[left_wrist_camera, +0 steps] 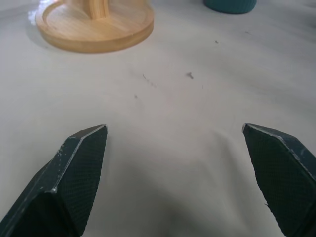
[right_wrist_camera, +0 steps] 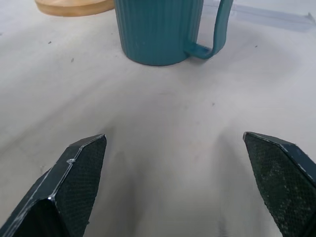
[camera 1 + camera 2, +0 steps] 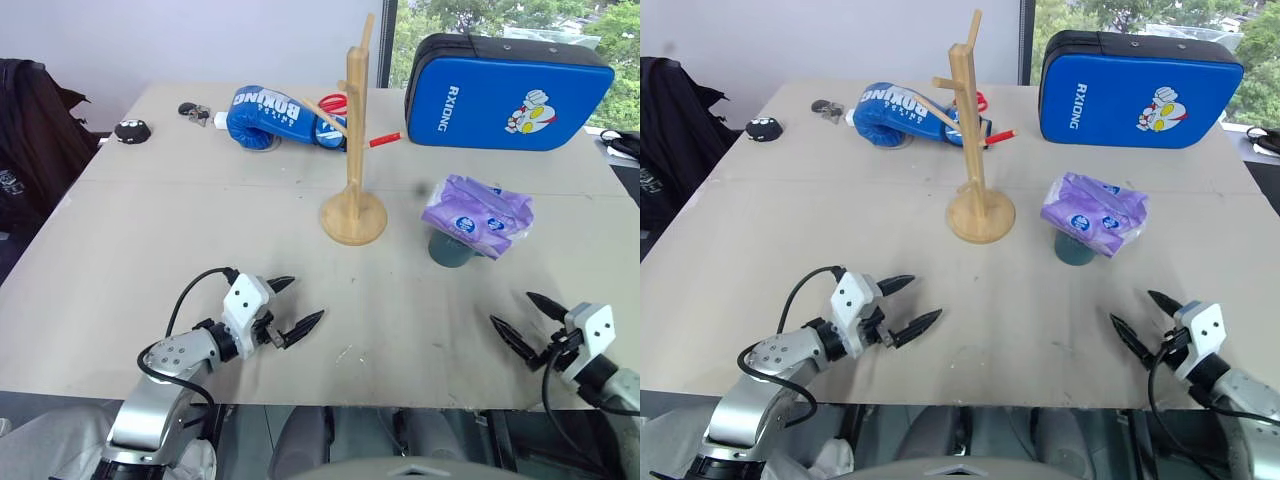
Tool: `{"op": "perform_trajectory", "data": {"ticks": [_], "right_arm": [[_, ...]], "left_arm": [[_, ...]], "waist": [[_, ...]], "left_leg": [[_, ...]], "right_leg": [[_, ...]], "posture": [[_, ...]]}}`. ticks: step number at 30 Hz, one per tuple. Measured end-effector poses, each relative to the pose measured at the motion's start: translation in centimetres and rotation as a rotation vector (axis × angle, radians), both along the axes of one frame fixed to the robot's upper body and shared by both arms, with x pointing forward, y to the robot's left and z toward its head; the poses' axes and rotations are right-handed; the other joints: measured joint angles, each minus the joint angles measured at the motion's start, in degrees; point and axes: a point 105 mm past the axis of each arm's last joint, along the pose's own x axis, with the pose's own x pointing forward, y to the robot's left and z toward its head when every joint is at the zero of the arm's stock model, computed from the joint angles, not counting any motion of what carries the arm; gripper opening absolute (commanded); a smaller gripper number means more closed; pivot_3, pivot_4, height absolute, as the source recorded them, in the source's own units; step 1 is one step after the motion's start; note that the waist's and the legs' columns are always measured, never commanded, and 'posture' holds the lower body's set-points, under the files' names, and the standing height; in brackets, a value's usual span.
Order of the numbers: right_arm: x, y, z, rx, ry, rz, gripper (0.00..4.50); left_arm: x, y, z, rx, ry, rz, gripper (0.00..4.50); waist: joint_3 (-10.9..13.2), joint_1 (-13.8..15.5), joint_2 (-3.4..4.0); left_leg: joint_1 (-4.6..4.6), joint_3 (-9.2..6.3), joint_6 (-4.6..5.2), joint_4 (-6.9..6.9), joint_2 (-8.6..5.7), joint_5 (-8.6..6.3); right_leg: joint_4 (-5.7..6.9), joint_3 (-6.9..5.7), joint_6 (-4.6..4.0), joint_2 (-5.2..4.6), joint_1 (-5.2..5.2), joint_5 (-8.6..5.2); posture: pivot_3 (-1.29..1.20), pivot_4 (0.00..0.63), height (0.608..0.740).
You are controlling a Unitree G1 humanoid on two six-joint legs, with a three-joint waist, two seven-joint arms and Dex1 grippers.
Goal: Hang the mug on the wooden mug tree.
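Mug (image 2: 159, 30) under purple packet (image 3: 477, 216); both grippers' fingers spread, grasping nothing

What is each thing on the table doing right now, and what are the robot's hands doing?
mug: standing on the table, purple packet on top, not hung.
purple packet: lying across the mug's top.
wooden mug tree: upright, pegs bare.
boxing glove: lying on its side.
blue pad: standing upright at the far edge.
left gripper: open, holding nothing.
right gripper: open, holding nothing.
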Motion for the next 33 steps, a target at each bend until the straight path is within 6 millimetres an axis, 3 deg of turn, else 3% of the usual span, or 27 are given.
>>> {"op": "perform_trajectory", "data": {"ticks": [3, 5, 8, 14, 18, 23, 26, 29, 33], "right_arm": [[1.0, -0.4, 4.9, -0.071, -0.111, 0.038, 4.48], [1.9, 0.7, 9.7, -0.147, -0.257, 0.092, 4.48], [2.3, 2.3, 11.7, -0.204, -0.316, 0.147, 4.48], [3.1, 7.6, 11.8, -0.232, -0.315, 0.305, 4.48], [3.9, 8.4, 10.9, -0.329, -0.306, 0.320, 4.48], [5.9, 7.1, 8.8, -0.514, -0.266, 0.253, 4.48], [6.0, 6.9, 8.6, -0.542, -0.262, 0.244, 3.74], [6.4, 7.1, 9.2, -0.568, -0.291, 0.245, 2.23], [6.4, 7.3, 9.6, -0.576, -0.310, 0.250, 0.64]], "left_arm": [[0.2, -0.6, 1.7, -0.022, -0.019, -0.056, 4.50], [0.2, -2.1, 4.4, -0.053, -0.088, -0.145, 4.50], [-0.1, -3.1, 5.8, -0.081, -0.110, -0.208, 4.50], [-0.5, -4.5, 7.7, -0.096, -0.117, -0.299, 4.50], [-0.3, -5.1, 8.7, -0.097, -0.145, -0.311, 4.50], [-0.1, -5.7, 9.4, -0.092, -0.160, -0.299, 4.50], [0.1, -5.7, 9.4, -0.091, -0.154, -0.286, 4.50], [0.2, -5.8, 9.4, -0.091, -0.156, -0.280, 4.50], [0.3, -5.8, 9.6, -0.091, -0.163, -0.275, 4.50]], "waist": [[0.0, -0.1, 0.00], [0.0, -0.1, -0.02], [0.0, -0.1, -0.04], [0.0, 0.0, -0.06], [0.0, 0.1, -0.09], [0.0, 0.0, -0.10], [0.0, 0.0, -0.10], [0.0, 0.0, -0.10], [0.0, 0.0, -0.10]], "left_leg": [[0.00, -0.04, 0.00, 0.01, 0.02, 0.00], [0.01, -0.08, 0.00, 0.00, 0.03, 0.00], [-0.04, -0.10, 0.00, -0.01, 0.02, 0.00], [-0.11, -0.13, 0.00, 0.05, 0.00, 0.00], [-0.15, -0.15, 0.00, 0.05, -0.02, 0.00], [-0.14, -0.13, -0.02, 0.04, -0.02, 0.01], [-0.13, -0.13, -0.02, 0.04, -0.02, 0.01], [-0.12, -0.13, -0.02, 0.05, -0.02, 0.01], [-0.15, -0.13, -0.02, 0.04, -0.02, 0.01]], "right_leg": [[0.03, -0.02, 0.00, 0.03, 0.00, 0.00], [0.03, -0.04, 0.00, 0.06, 0.01, 0.00], [0.00, -0.06, 0.00, 0.06, 0.00, 0.00], [-0.01, -0.08, 0.01, 0.03, -0.02, 0.01], [-0.02, -0.11, 0.01, 0.04, -0.05, 0.00], [-0.02, -0.09, 0.01, 0.04, -0.05, 0.00], [-0.02, -0.09, 0.01, 0.04, -0.05, 0.00], [-0.01, -0.08, 0.01, 0.04, -0.05, 0.00], [-0.02, -0.09, 0.01, 0.04, -0.06, 0.00]], "posture": [[0.00, 0.150, 0.737], [0.00, 0.150, 0.737], [0.00, 0.150, 0.737], [0.00, 0.150, 0.737], [0.00, 0.150, 0.737], [0.00, 0.150, 0.737], [0.00, 0.150, 0.737], [0.00, 0.150, 0.737], [0.00, 0.150, 0.737]]}}
